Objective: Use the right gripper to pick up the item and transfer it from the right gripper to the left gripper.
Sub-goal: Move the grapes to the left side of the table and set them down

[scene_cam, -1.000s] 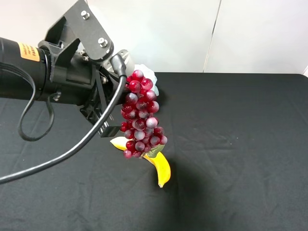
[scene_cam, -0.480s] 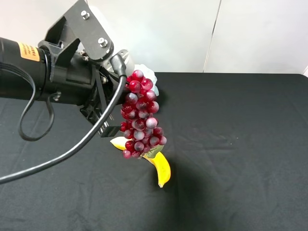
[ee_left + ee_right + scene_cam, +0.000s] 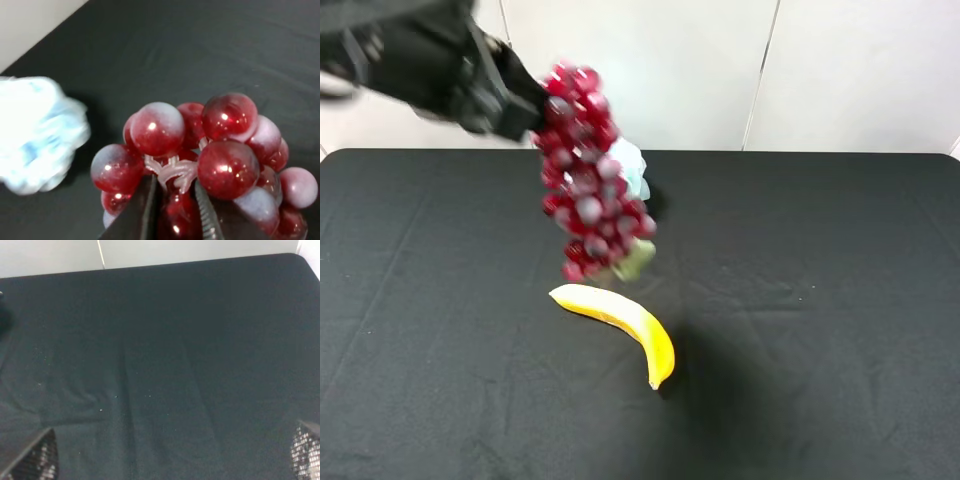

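Over table: grapes (image 3: 582, 170) hang in mid-air, clear of the cloth.
Grapes orientation: long axis roughly vertical. Top end is at the left claw; bottom end sits lower and a bit right in the high view.
Leaf (image 3: 633, 262): green, at the bunch's bottom end, blurred.
Left gripper (image 3: 520, 105): clenched on the grapes at the top end. It enters from the upper left of the high view; arm and claw are blurred.
Grip detail: left wrist view shows both fingers (image 3: 144, 212) close together, pinching the pale plastic stem (image 3: 172, 171) between them, with red grapes crowding either side.
Right gripper (image 3: 174, 447): released, jaws wide apart, nothing between them. Only the two tips show, at the edges of its wrist view, over bare black cloth. Out of the high view.
Banana (image 3: 618, 318): yellow, lying flat on the table (image 3: 820, 300), below the bunch in the high view and apart from it.
Puff (image 3: 632, 170): pale blue-white, on the table near the back edge, partly hidden behind the grapes. It also shows beside the bunch in the left wrist view.
Table: black cloth, a few creases.
Wall (image 3: 860, 70): white, behind the table.
Handover state: grapes are in the left claw only; the right claw is not touching them.
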`<control>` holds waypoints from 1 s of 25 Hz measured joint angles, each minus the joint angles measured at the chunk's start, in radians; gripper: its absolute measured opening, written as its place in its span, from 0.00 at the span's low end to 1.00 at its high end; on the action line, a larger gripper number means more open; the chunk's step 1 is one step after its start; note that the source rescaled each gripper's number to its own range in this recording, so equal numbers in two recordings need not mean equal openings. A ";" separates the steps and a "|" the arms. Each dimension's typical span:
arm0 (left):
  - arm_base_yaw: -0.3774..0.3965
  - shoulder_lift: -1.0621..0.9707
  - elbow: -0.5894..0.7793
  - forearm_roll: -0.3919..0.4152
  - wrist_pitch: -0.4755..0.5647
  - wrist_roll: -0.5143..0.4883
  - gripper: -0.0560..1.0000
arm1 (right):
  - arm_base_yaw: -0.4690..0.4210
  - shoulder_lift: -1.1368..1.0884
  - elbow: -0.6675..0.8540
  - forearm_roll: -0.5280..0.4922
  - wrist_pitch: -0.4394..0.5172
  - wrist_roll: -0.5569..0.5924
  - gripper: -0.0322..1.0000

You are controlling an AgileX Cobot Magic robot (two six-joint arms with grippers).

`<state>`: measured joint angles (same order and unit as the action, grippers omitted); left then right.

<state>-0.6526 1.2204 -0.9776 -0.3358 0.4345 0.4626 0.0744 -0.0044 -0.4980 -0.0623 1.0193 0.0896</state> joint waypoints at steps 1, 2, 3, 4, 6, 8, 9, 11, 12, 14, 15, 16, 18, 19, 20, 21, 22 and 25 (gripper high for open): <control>0.023 0.000 -0.020 0.022 0.031 -0.029 0.07 | 0.000 0.000 0.000 0.000 0.000 0.000 1.00; 0.051 0.000 -0.042 0.053 0.060 -0.067 0.07 | 0.000 0.000 0.000 0.000 0.000 0.000 1.00; 0.080 0.000 -0.062 0.082 0.092 -0.101 0.07 | 0.000 0.000 0.000 0.000 0.000 0.000 1.00; 0.109 0.000 -0.079 0.119 0.123 -0.146 0.07 | 0.000 0.000 0.000 0.000 0.000 0.000 1.00; 0.163 0.000 -0.104 0.187 0.178 -0.230 0.07 | 0.000 0.000 0.000 0.000 0.000 0.000 1.00; 0.219 0.000 -0.121 0.255 0.242 -0.309 0.07 | 0.000 0.000 0.000 0.000 0.000 0.000 1.00; 0.251 0.000 -0.123 0.285 0.269 -0.341 0.07 | 0.000 0.000 0.000 0.000 0.000 0.000 1.00; 0.315 0.000 -0.126 0.324 0.328 -0.385 0.07 | 0.000 0.000 0.000 0.000 0.000 0.000 1.00; 0.342 0.000 -0.127 0.336 0.349 -0.399 0.07 | 0.000 0.000 0.000 0.000 0.000 0.000 1.00; 0.405 0.002 -0.127 0.350 0.398 -0.415 0.07 | 0.000 0.000 0.000 0.000 0.000 0.000 1.00; 0.429 0.007 -0.128 0.352 0.421 -0.417 0.07 | 0.000 0.000 0.000 0.000 0.000 0.000 1.00; 0.455 0.014 -0.128 0.353 0.440 -0.420 0.07 | 0.000 0.000 0.000 0.000 0.000 0.000 1.00; 0.499 0.037 -0.129 0.355 0.487 -0.419 0.07 | 0.000 0.000 0.000 0.000 0.000 0.000 1.00; 0.513 0.051 -0.129 0.356 0.511 -0.417 0.07 | 0.000 0.000 0.000 0.000 0.000 0.000 1.00; 0.527 0.068 -0.129 0.356 0.530 -0.413 0.07 | 0.000 0.000 0.000 0.000 0.000 0.000 1.00; 0.536 0.088 -0.129 0.357 0.550 -0.409 0.07 | 0.000 0.000 0.000 0.000 0.000 0.000 1.00; 0.540 0.110 -0.129 0.357 0.561 -0.402 0.07 | 0.000 0.000 0.000 0.001 0.000 0.000 1.00; 0.542 0.179 -0.129 0.352 0.574 -0.375 0.06 | 0.000 0.000 0.000 0.001 0.000 0.000 1.00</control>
<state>-0.1108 1.3995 -1.1066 0.0160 1.0086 0.0872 0.0744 -0.0044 -0.4980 -0.0614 1.0193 0.0896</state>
